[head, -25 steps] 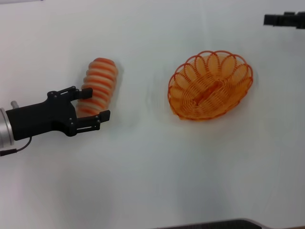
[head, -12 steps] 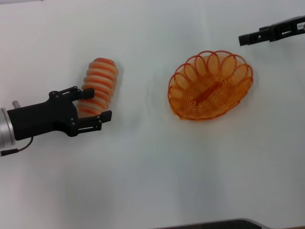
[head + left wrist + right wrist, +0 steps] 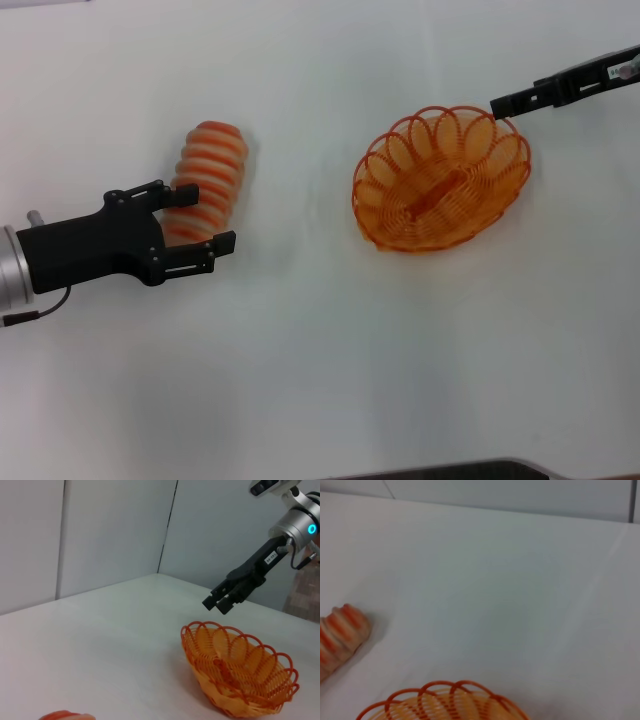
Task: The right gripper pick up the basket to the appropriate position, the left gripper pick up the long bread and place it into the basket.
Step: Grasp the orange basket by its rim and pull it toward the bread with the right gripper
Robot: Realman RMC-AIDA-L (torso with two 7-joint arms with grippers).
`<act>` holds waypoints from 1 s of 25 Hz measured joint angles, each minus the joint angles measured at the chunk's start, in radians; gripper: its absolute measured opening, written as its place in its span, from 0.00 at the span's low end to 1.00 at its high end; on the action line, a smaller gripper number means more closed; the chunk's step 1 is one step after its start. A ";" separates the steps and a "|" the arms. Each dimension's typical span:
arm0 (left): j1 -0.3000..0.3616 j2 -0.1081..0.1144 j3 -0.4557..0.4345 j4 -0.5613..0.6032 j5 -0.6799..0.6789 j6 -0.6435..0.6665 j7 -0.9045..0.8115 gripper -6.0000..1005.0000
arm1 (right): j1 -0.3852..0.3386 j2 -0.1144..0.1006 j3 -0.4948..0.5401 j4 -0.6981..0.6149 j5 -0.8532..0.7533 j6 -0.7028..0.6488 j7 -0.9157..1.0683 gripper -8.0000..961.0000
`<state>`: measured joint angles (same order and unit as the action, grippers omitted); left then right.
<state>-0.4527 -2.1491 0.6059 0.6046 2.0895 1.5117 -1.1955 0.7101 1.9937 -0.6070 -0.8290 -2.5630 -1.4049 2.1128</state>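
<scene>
right gripper (image 3: 497,103): poised above the far rim of the basket (image 3: 440,180), not in contact; the left wrist view shows clear air between the fingers and the rim loops. the fingers are spread wide apart, holding nothing.

basket: sits on the white surface (image 3: 320,350), directly below and just ahead of the right fingers. judged light and fairly stiff, open wire that may flex and slide if nudged. best hold is likely one scalloped loop of the near rim, one finger inside and one outside; the fingers are already parted.

left gripper (image 3: 205,217): low over the surface, fingers spread apart, with the near end of the long bread (image 3: 205,180) between them. contact cannot be confirmed; no grip is evident.

long bread: lies on the surface, running away from the left fingers, well apart from the basket. judged light, soft and ribbed; the ridges should resist slipping, but a hard squeeze may deform it. a hold nearer mid-length would balance better than the end.
</scene>
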 joint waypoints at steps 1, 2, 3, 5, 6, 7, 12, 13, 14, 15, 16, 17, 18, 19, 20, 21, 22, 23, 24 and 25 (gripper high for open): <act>0.000 0.000 0.000 0.000 0.000 -0.001 0.001 0.84 | 0.000 0.001 -0.008 0.001 0.000 -0.003 0.005 0.91; 0.000 0.000 0.000 0.000 0.000 -0.002 0.001 0.84 | 0.000 0.001 -0.016 0.003 0.000 -0.003 0.009 0.91; 0.000 0.000 0.000 0.000 0.000 -0.002 0.001 0.84 | 0.000 0.002 -0.023 0.006 0.000 -0.004 0.011 0.90; 0.000 -0.001 0.000 0.000 0.000 -0.002 0.002 0.84 | -0.001 0.006 -0.038 0.011 0.000 -0.004 0.013 0.90; 0.000 -0.001 0.000 0.000 0.000 -0.002 0.002 0.84 | -0.002 0.008 -0.044 0.012 0.000 -0.004 0.014 0.90; 0.000 -0.001 0.000 0.000 0.000 -0.002 0.002 0.84 | -0.003 0.009 -0.050 0.013 0.000 -0.003 0.016 0.90; 0.001 -0.002 0.000 0.000 0.000 0.001 0.002 0.84 | -0.010 0.011 -0.073 0.038 0.000 0.011 0.024 0.89; 0.002 -0.002 0.000 0.000 0.000 0.002 0.002 0.84 | -0.010 0.011 -0.076 0.043 0.000 0.011 0.024 0.89; 0.002 -0.002 0.000 0.000 0.000 0.003 0.002 0.84 | -0.010 0.011 -0.078 0.047 -0.001 0.012 0.024 0.89; 0.003 -0.002 0.000 0.000 0.000 0.004 0.002 0.84 | -0.010 0.011 -0.080 0.049 -0.003 0.012 0.024 0.87; 0.003 -0.003 0.000 0.000 0.000 0.005 0.002 0.84 | -0.010 0.012 -0.080 0.050 -0.006 0.012 0.024 0.85; 0.004 -0.003 0.000 0.000 0.000 0.005 0.002 0.84 | -0.011 0.012 -0.081 0.050 -0.009 0.012 0.024 0.84; 0.004 -0.003 0.001 0.000 0.000 0.005 0.002 0.84 | -0.012 0.012 -0.081 0.050 -0.011 0.012 0.024 0.82; 0.005 -0.003 0.001 0.000 0.000 0.006 0.002 0.84 | -0.012 0.012 -0.081 0.050 -0.012 0.013 0.024 0.80; 0.005 -0.003 0.001 0.000 0.000 0.006 0.002 0.84 | -0.013 0.013 -0.081 0.053 -0.012 0.016 0.024 0.79; 0.006 -0.003 0.002 0.000 0.000 0.006 0.003 0.84 | -0.013 0.013 -0.081 0.056 -0.012 0.019 0.024 0.78; 0.006 -0.003 0.002 0.000 0.000 0.006 0.003 0.84 | -0.014 0.013 -0.082 0.062 -0.013 0.028 0.022 0.77; 0.006 -0.003 0.002 0.000 0.000 0.007 0.003 0.84 | -0.014 0.013 -0.082 0.062 -0.013 0.028 0.022 0.76; 0.006 -0.003 0.003 0.000 0.000 0.007 0.003 0.84 | -0.014 0.013 -0.083 0.065 -0.015 0.033 0.021 0.76; 0.006 -0.003 0.004 0.000 0.000 0.008 0.004 0.84 | -0.014 0.013 -0.086 0.068 -0.018 0.039 0.021 0.75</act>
<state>-0.4464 -2.1522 0.6101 0.6043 2.0892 1.5194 -1.1919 0.6961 2.0064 -0.6927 -0.7609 -2.5815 -1.3663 2.1334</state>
